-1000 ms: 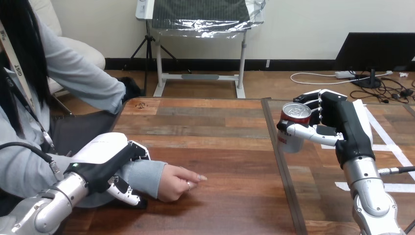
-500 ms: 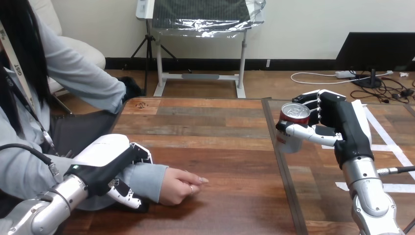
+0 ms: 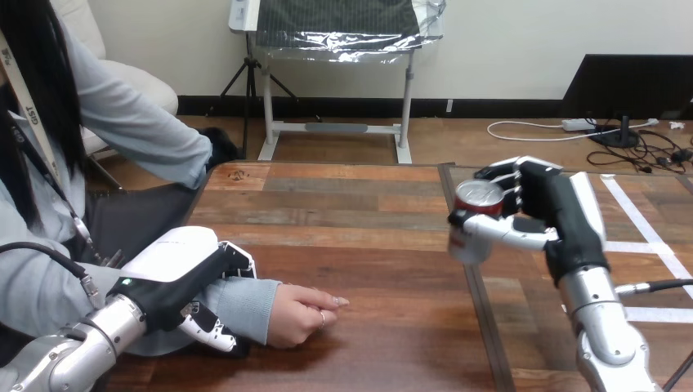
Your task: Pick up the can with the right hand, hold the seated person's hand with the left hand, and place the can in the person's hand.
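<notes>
My right hand (image 3: 549, 214) is wrapped round the can (image 3: 475, 216), thumb across its front and fingers (image 3: 505, 175) curled behind it, holding it upright and clear of the table (image 3: 359, 214), over the seam in the wood at the right. My left hand (image 3: 181, 279) lies over the person's grey sleeve (image 3: 248, 299) at the wrist, fingers curled over the far side and thumb on the near side, clasping it. The person's hand (image 3: 301, 315) rests on the table just beyond my left hand, loosely curled with its back up, well apart from the can.
</notes>
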You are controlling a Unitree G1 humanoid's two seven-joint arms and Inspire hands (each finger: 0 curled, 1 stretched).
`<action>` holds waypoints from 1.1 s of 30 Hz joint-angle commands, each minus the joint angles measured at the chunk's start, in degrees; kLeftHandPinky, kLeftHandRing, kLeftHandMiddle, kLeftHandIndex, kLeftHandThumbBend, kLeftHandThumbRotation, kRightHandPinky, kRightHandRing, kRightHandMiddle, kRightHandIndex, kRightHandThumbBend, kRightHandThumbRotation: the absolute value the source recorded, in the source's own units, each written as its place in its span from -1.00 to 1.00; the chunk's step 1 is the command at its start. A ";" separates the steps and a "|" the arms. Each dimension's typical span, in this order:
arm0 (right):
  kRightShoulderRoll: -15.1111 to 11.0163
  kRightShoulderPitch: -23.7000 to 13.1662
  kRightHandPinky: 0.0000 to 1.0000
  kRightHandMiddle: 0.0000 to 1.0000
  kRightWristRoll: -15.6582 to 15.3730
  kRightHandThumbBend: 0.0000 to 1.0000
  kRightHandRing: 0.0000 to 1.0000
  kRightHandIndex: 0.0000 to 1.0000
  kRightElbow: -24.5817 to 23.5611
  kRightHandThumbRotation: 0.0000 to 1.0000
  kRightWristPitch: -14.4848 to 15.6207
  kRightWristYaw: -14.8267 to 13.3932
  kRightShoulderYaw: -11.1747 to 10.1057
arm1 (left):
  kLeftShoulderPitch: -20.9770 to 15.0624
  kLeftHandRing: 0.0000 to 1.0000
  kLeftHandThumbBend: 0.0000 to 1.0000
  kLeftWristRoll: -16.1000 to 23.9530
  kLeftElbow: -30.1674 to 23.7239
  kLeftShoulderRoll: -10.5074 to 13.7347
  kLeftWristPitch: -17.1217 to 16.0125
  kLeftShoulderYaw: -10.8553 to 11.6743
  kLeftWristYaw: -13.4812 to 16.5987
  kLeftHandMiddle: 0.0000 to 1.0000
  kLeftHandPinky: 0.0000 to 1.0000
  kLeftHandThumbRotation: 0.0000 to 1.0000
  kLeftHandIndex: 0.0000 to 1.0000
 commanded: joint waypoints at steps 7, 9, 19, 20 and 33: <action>1.34 -6.74 -0.21 -0.07 0.83 0.51 -0.16 0.02 0.90 -1.00 -0.97 0.81 -0.08 | -2.74 -0.40 0.73 -2.25 -5.95 -1.33 -3.31 1.44 2.54 -0.29 -0.45 -0.79 -0.21; 1.52 -6.80 -0.20 -0.05 0.60 0.52 -0.15 0.02 0.99 -1.00 -0.89 0.73 0.11 | -2.82 -0.40 0.73 -2.28 -6.20 -1.46 -3.48 1.48 2.63 -0.29 -0.46 -0.78 -0.21; 2.40 -6.86 -0.19 -0.03 0.47 0.51 -0.13 0.03 0.93 -1.00 -0.11 1.23 0.51 | -2.91 -0.41 0.71 -3.05 -7.75 -1.93 -3.64 1.83 2.12 -0.30 -0.46 -0.76 -0.20; 2.50 -6.81 -0.19 -0.03 0.39 0.51 -0.13 0.03 0.88 -1.00 -0.12 1.24 0.61 | -2.95 -0.41 0.71 -3.22 -7.88 -2.03 -3.79 1.88 2.07 -0.30 -0.47 -0.76 -0.20; 3.45 -6.42 -0.19 -0.04 0.44 0.51 -0.14 0.03 0.69 -1.00 -0.46 2.17 1.00 | -3.35 -0.42 0.72 -5.17 -9.56 -2.85 -4.09 2.14 1.04 -0.30 -0.49 -0.78 -0.19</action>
